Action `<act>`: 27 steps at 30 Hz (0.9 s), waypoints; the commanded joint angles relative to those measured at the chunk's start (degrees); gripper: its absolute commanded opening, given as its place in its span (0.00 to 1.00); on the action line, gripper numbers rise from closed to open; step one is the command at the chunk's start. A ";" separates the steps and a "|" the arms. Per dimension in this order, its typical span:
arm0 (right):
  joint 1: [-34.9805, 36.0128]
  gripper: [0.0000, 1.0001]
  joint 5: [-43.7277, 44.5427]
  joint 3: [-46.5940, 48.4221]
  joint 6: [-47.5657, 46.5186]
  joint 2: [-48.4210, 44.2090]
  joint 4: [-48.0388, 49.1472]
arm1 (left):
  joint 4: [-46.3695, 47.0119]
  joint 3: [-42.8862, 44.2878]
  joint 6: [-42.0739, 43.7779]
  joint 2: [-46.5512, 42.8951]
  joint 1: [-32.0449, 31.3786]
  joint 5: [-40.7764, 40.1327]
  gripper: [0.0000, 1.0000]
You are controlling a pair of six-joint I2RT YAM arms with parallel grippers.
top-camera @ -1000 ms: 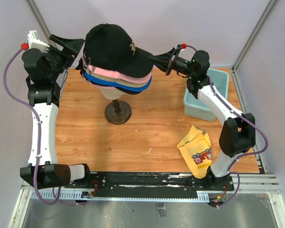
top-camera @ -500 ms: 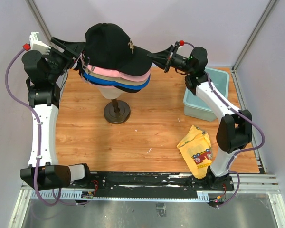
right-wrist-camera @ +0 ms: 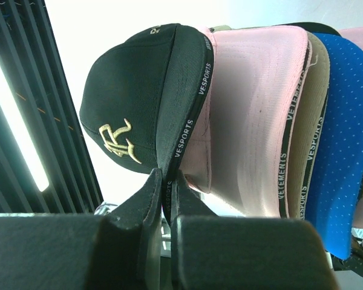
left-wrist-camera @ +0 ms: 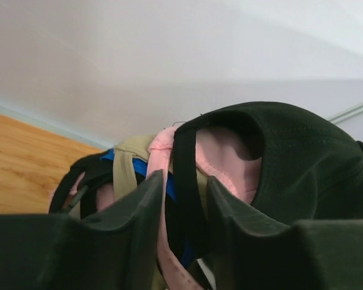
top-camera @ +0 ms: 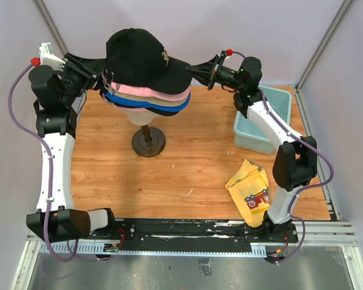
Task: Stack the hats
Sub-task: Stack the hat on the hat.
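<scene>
Right hand [right-wrist-camera: 166, 176] is pinching the brim [right-wrist-camera: 183, 90] of black fabric baseball cap [right-wrist-camera: 124, 103]; left hand [left-wrist-camera: 184, 179], half-closed, is straddling its rear strap [left-wrist-camera: 181, 145], grip unclear.

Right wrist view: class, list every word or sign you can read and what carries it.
"VESPORTS": black edge tape along the black fabric cap's curved brim, twice.
"VETEMENTS", "VESPORTS": black seam tape between the pink fabric cap's brim and the tan fabric cap's.
Gold embroidered monogram on the black cap's crown: letters unclear.
</scene>
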 commanded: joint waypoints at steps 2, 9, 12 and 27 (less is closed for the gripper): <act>1.80 0.01 -2.17 1.85 -2.63 2.44 -2.19 | 0.39 -0.19 0.49 -0.65 0.46 3.21 0.26; 1.83 0.03 -2.00 1.43 -1.22 3.21 -0.07 | -2.86 -0.16 2.23 -1.62 0.49 0.24 0.01; 1.83 0.03 -1.87 1.03 -0.56 3.80 1.25 | -4.89 0.06 3.38 -2.47 0.40 -1.86 0.00; 1.30 0.01 -0.08 -4.10 2.26 7.97 9.22 | -10.80 -2.49 6.87 -5.58 0.40 -9.67 0.00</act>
